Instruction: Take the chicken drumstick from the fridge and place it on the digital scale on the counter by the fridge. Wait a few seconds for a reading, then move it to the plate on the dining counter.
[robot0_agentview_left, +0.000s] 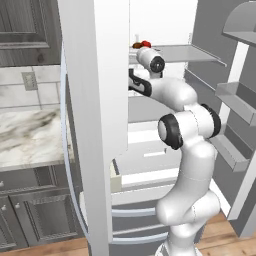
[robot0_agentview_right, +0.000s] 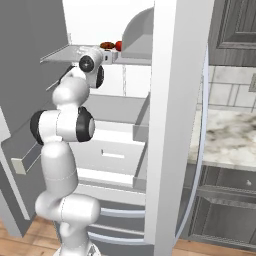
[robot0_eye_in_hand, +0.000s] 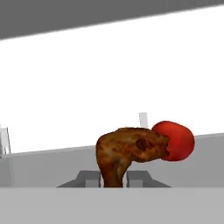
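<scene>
In the hand view the orange-brown chicken drumstick (robot0_eye_in_hand: 127, 151) stands with its thin bone end down between my fingertips, and my gripper (robot0_eye_in_hand: 114, 180) is still open around it. A small round red fruit (robot0_eye_in_hand: 175, 140) touches its right side. Both rest at the upper shelf (robot0_agentview_left: 185, 52) of the open white fridge (robot0_agentview_left: 95, 100). From the right base view the drumstick (robot0_agentview_right: 106, 45) and the fruit (robot0_agentview_right: 119, 45) sit just past my hand (robot0_agentview_right: 97, 54) at shelf height. The digital scale, the plate and the dining counter are out of view.
The open fridge door (robot0_agentview_right: 175, 125) stands close beside the arm, with door bins (robot0_agentview_left: 235, 100) on the other side. Wide white drawers (robot0_agentview_right: 115, 150) lie below the shelf. A marble wall counter (robot0_agentview_left: 30, 135) with dark cabinets runs beside the fridge.
</scene>
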